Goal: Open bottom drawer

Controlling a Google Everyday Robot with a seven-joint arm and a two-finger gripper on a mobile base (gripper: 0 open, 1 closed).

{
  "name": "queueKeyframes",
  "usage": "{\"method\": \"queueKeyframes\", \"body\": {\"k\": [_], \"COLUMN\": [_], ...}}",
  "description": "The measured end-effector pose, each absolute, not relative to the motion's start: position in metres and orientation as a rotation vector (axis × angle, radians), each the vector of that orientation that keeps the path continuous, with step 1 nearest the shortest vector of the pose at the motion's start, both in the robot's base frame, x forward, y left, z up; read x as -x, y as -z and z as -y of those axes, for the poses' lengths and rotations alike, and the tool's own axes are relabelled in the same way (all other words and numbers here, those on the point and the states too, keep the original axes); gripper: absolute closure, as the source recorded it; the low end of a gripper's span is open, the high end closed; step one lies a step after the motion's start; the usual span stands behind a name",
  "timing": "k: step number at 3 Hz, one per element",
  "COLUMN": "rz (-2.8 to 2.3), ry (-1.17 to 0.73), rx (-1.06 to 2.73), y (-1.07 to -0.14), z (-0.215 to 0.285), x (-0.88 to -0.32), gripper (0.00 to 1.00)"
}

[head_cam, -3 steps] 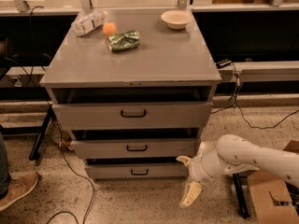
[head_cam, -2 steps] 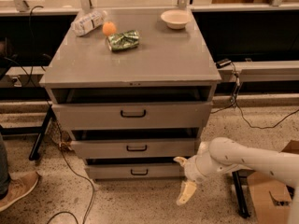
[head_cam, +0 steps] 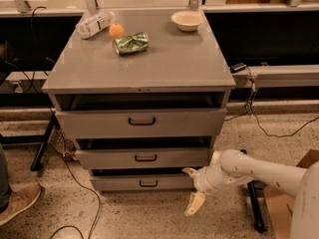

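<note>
The grey metal cabinet (head_cam: 142, 66) has three drawers. The bottom drawer (head_cam: 124, 182) has the shortest front and a small black bar handle (head_cam: 148, 183). It sits shut, just above the floor. My gripper (head_cam: 192, 188) is low at the right end of that drawer's front, on a white arm (head_cam: 259, 171) that comes in from the right. Its fingers are spread open and hold nothing: one fingertip (head_cam: 189, 172) is level with the drawer's top edge and the other (head_cam: 195, 204) hangs near the floor. The gripper is to the right of the handle and apart from it.
On the cabinet top lie a plastic bottle (head_cam: 93, 24), an orange (head_cam: 116, 30), a green bag (head_cam: 131, 43) and a white bowl (head_cam: 187, 20). A person's shoe (head_cam: 19, 200) is at the lower left. Cables (head_cam: 75, 183) trail on the floor. A cardboard box (head_cam: 279, 203) is at the right.
The arm has moved left, bringing the gripper closer to the right end of the bottom drawer's front. The drawers have not moved.
</note>
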State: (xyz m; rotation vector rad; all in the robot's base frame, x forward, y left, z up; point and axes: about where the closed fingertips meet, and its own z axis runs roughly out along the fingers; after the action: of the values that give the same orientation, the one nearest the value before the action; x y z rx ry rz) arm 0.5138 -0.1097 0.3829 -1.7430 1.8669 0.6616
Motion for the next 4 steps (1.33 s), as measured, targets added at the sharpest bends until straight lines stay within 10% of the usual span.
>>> {"method": "queueKeyframes", "body": {"k": [4], "rz": [-2.046], "ry": [-0.473], "rx": [1.849], "y": [-0.259], "z": [0.148], "x": [-0.533], "gripper": [0.0]}}
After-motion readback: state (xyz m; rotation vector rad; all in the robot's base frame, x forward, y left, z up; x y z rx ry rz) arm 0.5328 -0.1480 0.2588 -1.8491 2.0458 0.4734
